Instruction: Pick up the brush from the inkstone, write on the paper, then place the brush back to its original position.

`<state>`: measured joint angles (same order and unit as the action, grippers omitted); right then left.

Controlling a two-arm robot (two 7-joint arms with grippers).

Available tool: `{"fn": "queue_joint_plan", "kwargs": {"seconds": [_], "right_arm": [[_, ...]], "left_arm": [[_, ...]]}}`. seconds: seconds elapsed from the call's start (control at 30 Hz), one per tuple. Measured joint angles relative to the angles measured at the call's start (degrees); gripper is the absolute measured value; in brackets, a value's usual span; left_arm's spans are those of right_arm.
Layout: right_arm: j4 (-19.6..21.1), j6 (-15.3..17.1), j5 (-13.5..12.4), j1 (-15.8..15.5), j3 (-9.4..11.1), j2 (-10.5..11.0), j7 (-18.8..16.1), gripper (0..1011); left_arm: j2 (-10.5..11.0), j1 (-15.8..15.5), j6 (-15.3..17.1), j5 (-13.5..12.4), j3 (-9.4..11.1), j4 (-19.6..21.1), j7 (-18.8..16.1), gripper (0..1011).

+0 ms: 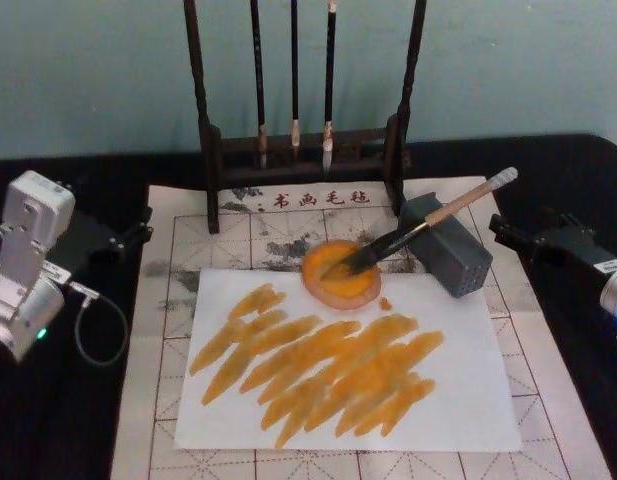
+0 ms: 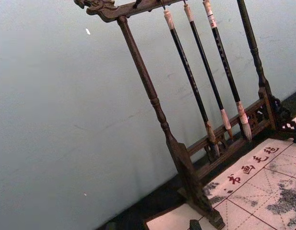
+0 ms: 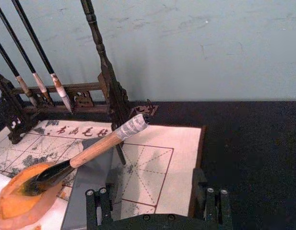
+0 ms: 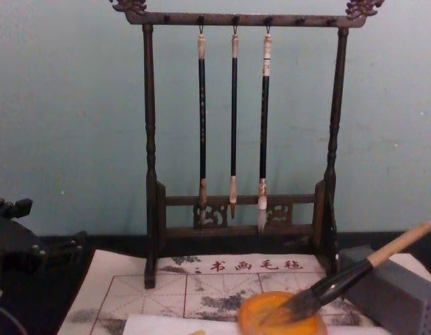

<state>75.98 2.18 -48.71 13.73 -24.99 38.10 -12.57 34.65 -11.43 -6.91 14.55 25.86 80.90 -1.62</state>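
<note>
The brush (image 1: pixel 428 226) rests propped on the orange inkstone (image 1: pixel 340 273); the paper (image 1: pixel 458 400) is already streaked. The right gripper (image 3: pixel 157 203), fingers spread, hovers nearby and could nudge the handle; the left gripper (image 1: pixel 138 228) sits parked, its fingers apparently spread.

The left arm is clad in pale grey-white boxy housings with rounded corners; a small green light is seen near its lower segment, and a thin grey cable is looped at about 4 o'clock from it. Its left tool (image 1: pixel 128 238) is black and angular. The right tool (image 1: pixel 513 232) is likewise black, carried on a silver-white cylindrical wrist marked by a blue light. Round screw heads are seen on the black finger mounts (image 3: pixel 99 201).
</note>
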Motion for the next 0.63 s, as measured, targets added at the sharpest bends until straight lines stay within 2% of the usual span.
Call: {"fn": "queue_joint_plan", "kwargs": {"seconds": [0.63], "right_arm": [[0.0,0.0,0.0,0.0,0.0,0.0,0.0,1000]], "left_arm": [[0.0,0.0,0.0,0.0,0.0,0.0,0.0,1001]]}}
